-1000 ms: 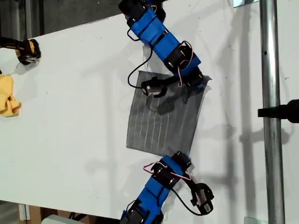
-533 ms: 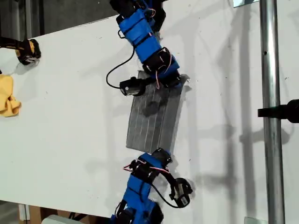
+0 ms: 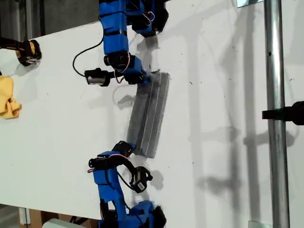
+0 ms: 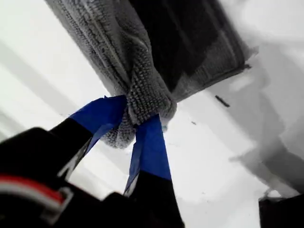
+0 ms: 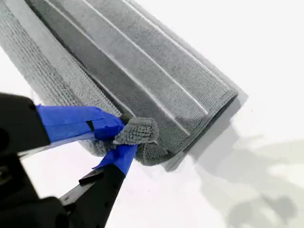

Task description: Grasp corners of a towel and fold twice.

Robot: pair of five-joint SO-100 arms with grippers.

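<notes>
Since a moment ago both arms have swung toward the exterior view's left, drawing the towel (image 3: 148,114) over itself into a narrow folded strip near the middle of the white table (image 3: 223,95). My first gripper (image 4: 142,124) pinches a bunched corner (image 4: 147,102) between its blue fingers (image 4: 151,152). My second gripper (image 5: 124,138) is likewise clamped on a small tuft of another corner (image 5: 138,130). A yellow cloth (image 3: 8,97) lies well apart at the exterior view's left edge.
</notes>
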